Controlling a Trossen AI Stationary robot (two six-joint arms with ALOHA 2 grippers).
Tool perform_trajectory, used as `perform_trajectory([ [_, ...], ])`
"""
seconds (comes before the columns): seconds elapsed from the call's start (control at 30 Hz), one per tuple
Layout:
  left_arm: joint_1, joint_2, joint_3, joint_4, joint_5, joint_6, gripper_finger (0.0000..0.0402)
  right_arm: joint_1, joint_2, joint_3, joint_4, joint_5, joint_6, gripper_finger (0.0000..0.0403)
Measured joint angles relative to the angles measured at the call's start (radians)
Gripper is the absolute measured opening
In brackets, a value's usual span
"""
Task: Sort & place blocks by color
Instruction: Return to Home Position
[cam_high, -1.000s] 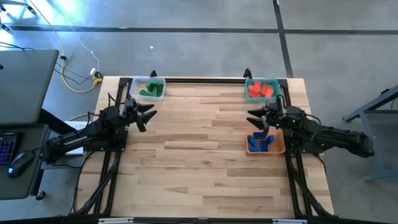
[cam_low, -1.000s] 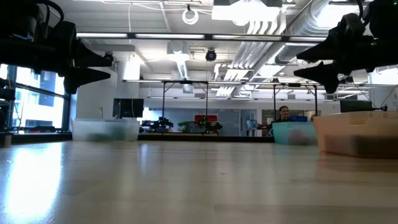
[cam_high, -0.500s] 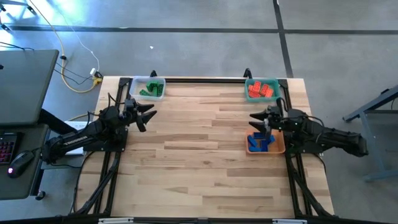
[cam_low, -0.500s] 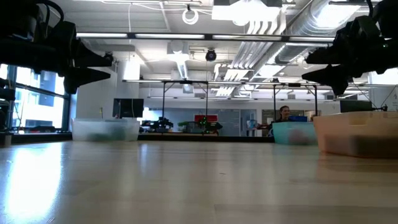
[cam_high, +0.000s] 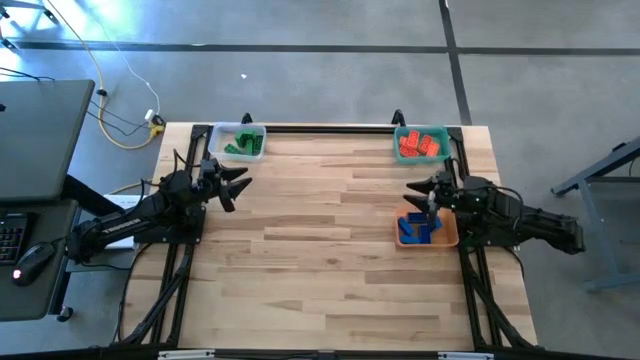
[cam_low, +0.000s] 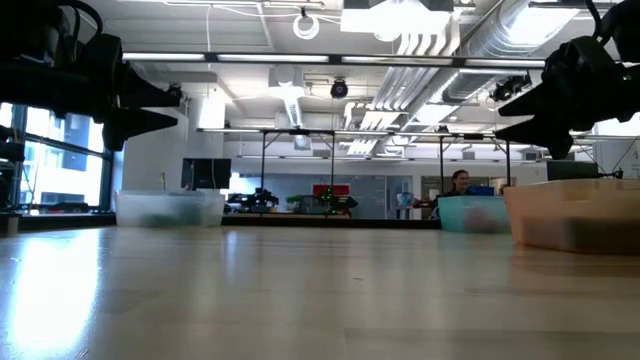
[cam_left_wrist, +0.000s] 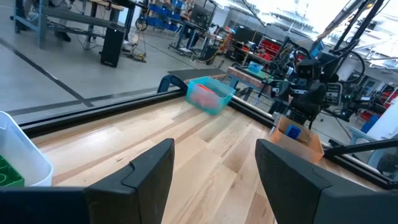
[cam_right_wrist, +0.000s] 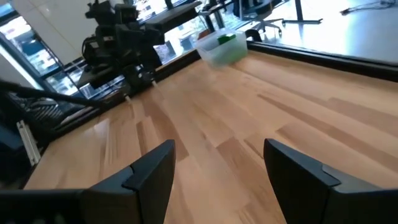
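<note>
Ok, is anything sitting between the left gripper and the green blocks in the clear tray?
Nothing visible does. The left gripper hovers open beside the clear tray, with only open table and the tray's own wall before the green blocks. The right gripper hangs near the orange tray.

Right gripper (cam_high: 418, 192): drawn back slightly toward the right edge of the table (cam_high: 320, 260), above the orange tray (cam_high: 455, 234).
</note>
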Motion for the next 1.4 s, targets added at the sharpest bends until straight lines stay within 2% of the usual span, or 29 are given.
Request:
perform_trajectory([
  [1.4,0.000,0.000,0.000,0.001,0.000,0.000,0.0213,0.000,0.000,0.000,-0.001,0.002,0.024,0.0231],
])
